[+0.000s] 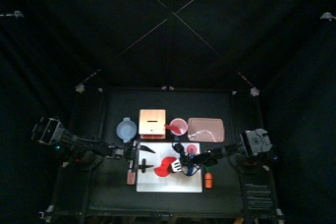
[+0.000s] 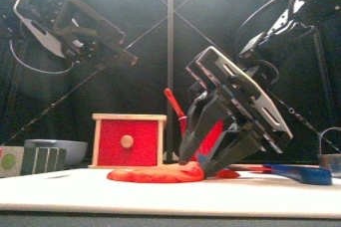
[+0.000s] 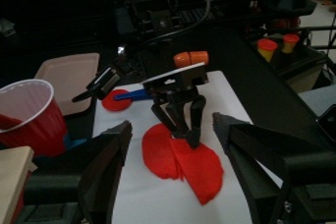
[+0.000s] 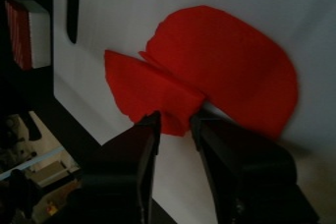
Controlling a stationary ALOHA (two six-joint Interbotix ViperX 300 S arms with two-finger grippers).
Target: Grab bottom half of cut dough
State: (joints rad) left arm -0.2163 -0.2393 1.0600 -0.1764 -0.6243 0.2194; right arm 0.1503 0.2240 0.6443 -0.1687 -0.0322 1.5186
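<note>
Scene: a small black table (image 1: pixel 98 169) inside black curtains, with a white mat (image 3: pixel 250 120) lying on it.
Dough: a flattened red disc on the mat, cut in two, the pieces touching along the cut.
Bottom half: the bottom half of cut dough (image 3: pixel 205 176) lies flat on the mat on the side towards the table's front edge, with the other half (image 3: pixel 160 153) just beside it.
Right tool: the right tool (image 4: pixel 179 120) points down at the dough, its jaws apart and straddling the dough's edge close to the cut; whether they touch it cannot be told.
Left tool: the left tool (image 2: pixel 118 52) hangs high over the table's left side, jaws wide apart and empty.
Behind the mat: a red cup (image 3: pixel 33 110), a red-faced wooden box (image 2: pixel 128 139) and a pink tray (image 1: pixel 205 128) stand well apart from the dough.
</note>
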